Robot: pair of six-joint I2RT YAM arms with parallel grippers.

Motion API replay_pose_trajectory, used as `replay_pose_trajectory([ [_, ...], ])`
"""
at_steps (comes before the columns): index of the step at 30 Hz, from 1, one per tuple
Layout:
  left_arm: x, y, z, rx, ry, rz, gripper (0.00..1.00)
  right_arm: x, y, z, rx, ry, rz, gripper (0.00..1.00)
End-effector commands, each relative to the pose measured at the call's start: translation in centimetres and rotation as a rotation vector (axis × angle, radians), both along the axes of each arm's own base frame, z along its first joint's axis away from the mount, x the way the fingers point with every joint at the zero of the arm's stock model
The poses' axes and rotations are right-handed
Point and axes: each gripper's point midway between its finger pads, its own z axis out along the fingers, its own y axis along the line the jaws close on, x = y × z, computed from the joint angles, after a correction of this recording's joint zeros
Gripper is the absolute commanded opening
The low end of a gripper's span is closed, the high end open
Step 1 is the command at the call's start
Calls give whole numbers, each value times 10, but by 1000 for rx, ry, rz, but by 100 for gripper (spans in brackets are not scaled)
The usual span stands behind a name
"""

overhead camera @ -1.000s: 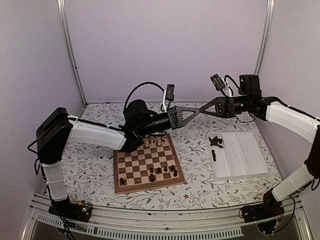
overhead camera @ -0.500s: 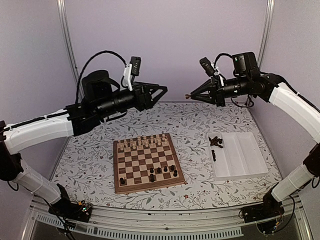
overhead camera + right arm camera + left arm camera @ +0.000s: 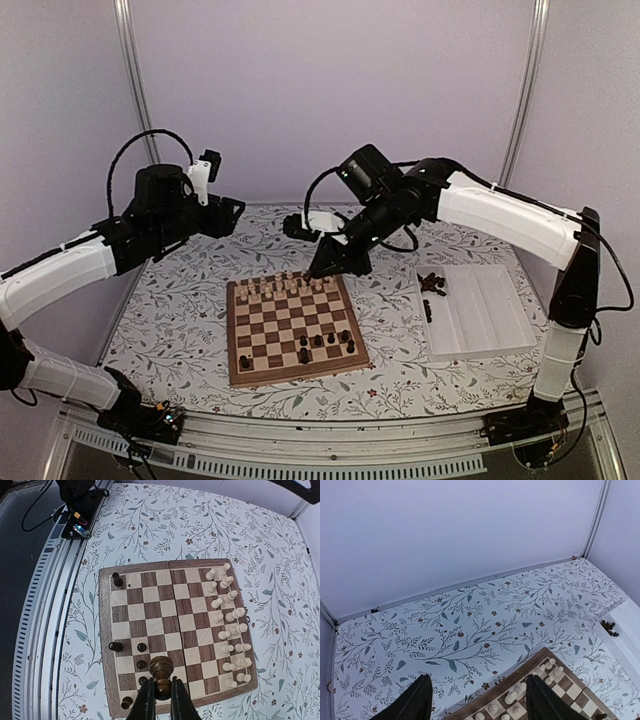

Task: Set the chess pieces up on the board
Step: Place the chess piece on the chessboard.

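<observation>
- Right gripper (image 3: 161, 686): narrow, clamped on one dark piece (image 3: 161, 669), held upright above the board (image 3: 104, 645).
- Left gripper (image 3: 477, 697): jaws wide, nothing between them, high over the table (image 3: 170, 320) beyond the board's far left corner.
- Dark pieces (image 3: 331, 340): several stand scattered along the board's near edge; more lie in the tray's (image 3: 495, 305) left compartment.
- Pale pieces (image 3: 290, 285): two rows along the far edge.
- Open room: the board's middle ranks; the table strip left of the board.
- Surface: floral cloth. Lilac walls (image 3: 330, 90) close three sides.
</observation>
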Motion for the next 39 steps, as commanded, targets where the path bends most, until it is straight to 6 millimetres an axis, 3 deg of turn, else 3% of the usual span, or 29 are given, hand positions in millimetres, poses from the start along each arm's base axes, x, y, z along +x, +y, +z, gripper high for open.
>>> replay_pose_trajectory([
  [1,-2,17,15,19,-38,36,65,-10,17,-44,-160,-22,34,2],
  [9,-11,28,34,-20,-89,54,66,-16,60,-97,-254,-43,71,2],
  [16,-13,31,40,-27,-100,57,66,-20,68,-136,-340,-84,86,3],
  [33,-14,34,42,-29,-105,67,66,-33,72,-170,-396,-31,130,7],
  [39,-14,35,43,-31,-106,67,66,-36,73,-174,-405,-23,140,8],
])
